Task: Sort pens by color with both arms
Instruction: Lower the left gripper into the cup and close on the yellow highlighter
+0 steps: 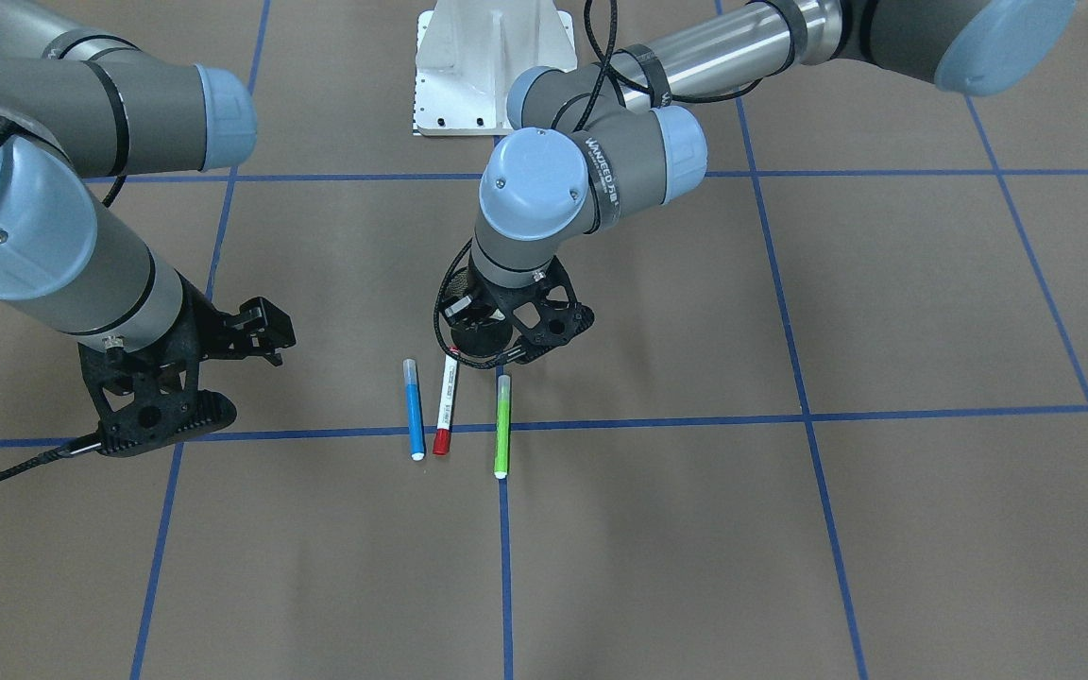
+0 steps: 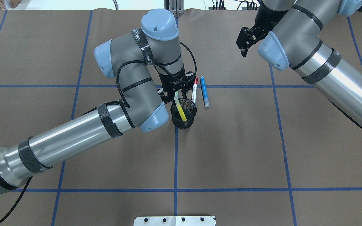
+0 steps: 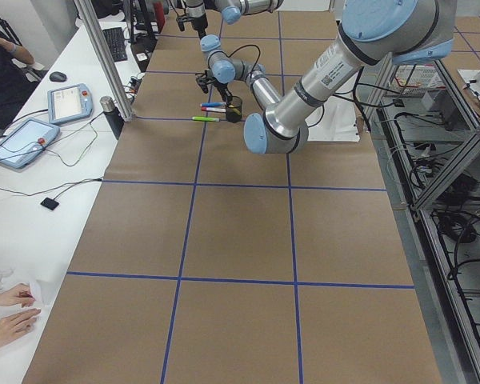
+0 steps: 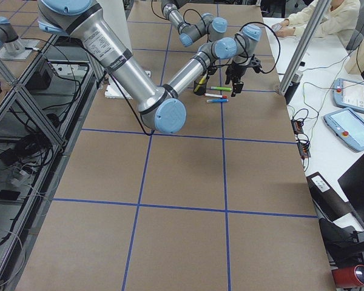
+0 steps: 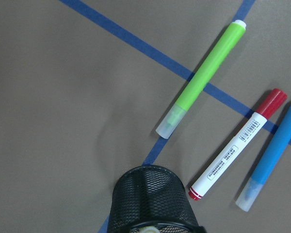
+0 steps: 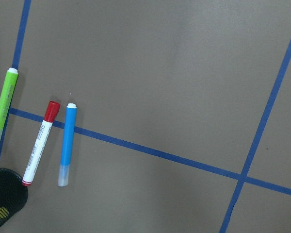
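Three pens lie side by side on the brown table: a blue pen [image 1: 414, 411] [image 2: 204, 92], a white pen with a red cap [image 1: 446, 406] [image 2: 194, 91] and a lime green pen [image 1: 502, 425] [image 5: 201, 80]. A yellow pen [image 2: 181, 110] leans inside the black mesh cup [image 2: 184, 123] [image 5: 150, 199]. My left gripper [image 2: 176, 95] hangs right over the cup, open, with its fingers on either side of the yellow pen's top end. My right gripper [image 2: 243, 42] [image 1: 265, 331] is open and holds nothing, well away from the pens on its own side of the table.
Blue tape lines grid the table. The white metal base [image 1: 492, 66] stands at the robot's edge. The left forearm [image 2: 74, 138] stretches low across the table. Beside the table runs a white bench with tablets [image 3: 20, 140] and a person's hands [image 3: 8, 308].
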`<state>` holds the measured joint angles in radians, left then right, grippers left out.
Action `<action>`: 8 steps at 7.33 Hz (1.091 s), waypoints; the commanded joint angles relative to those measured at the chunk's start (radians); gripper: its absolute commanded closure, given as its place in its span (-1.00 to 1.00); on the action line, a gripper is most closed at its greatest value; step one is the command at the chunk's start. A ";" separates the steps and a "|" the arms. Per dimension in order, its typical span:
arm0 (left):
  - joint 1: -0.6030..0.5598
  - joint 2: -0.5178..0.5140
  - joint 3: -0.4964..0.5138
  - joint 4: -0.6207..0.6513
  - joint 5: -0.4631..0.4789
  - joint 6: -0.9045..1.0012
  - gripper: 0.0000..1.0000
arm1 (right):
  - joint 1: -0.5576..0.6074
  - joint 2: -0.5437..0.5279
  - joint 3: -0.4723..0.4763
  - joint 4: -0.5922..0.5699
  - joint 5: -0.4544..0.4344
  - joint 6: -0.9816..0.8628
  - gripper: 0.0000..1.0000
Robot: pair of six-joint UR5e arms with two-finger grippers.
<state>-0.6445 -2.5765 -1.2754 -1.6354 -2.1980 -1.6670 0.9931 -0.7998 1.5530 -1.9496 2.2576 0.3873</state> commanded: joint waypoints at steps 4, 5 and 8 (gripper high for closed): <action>0.000 0.001 -0.001 0.002 0.000 0.006 0.47 | -0.004 -0.001 0.004 0.000 -0.001 0.001 -0.97; 0.000 -0.001 -0.002 0.002 0.000 0.006 0.53 | -0.005 -0.001 0.002 0.000 -0.001 0.001 -0.97; -0.001 0.001 -0.054 0.012 -0.006 0.006 0.60 | -0.014 -0.001 0.001 0.000 -0.009 0.001 -0.97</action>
<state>-0.6444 -2.5761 -1.3023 -1.6300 -2.2016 -1.6607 0.9822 -0.8007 1.5546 -1.9497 2.2518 0.3881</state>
